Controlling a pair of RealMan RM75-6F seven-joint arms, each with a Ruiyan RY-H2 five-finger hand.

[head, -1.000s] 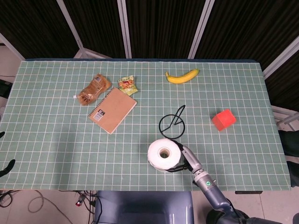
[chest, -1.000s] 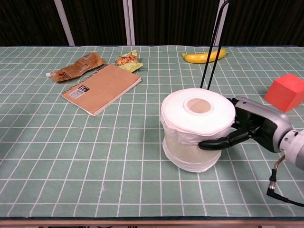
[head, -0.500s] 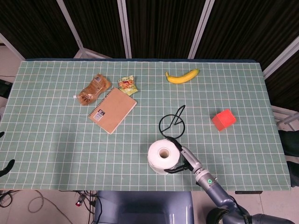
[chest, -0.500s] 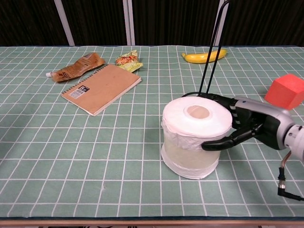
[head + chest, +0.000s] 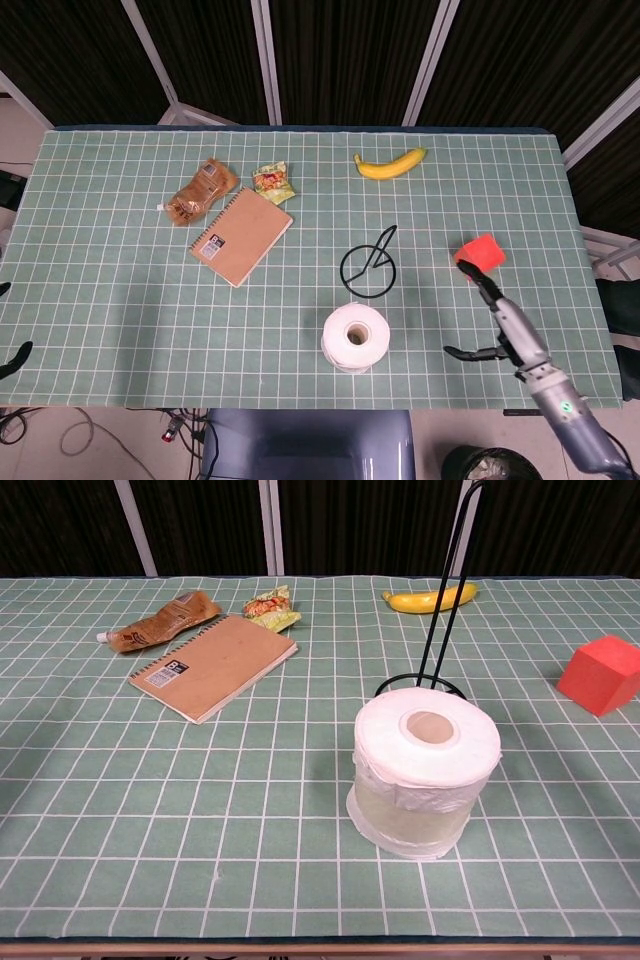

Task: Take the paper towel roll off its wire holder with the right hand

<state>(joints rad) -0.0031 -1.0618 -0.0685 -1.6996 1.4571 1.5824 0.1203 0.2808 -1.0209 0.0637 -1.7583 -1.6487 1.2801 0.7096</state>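
The white paper towel roll stands upright on the table, just in front of the black wire holder, which carries nothing. My right hand is off to the right of the roll, well apart from it, fingers spread and holding nothing; it shows only in the head view. My left hand shows only its fingers, at the left edge of the head view.
A red cube sits just behind my right hand. A banana lies at the back, with a spiral notebook, a snack packet and a brown pouch to the left.
My right hand has let go of the roll and pulled away to the right. The roll now stands on the table by itself.
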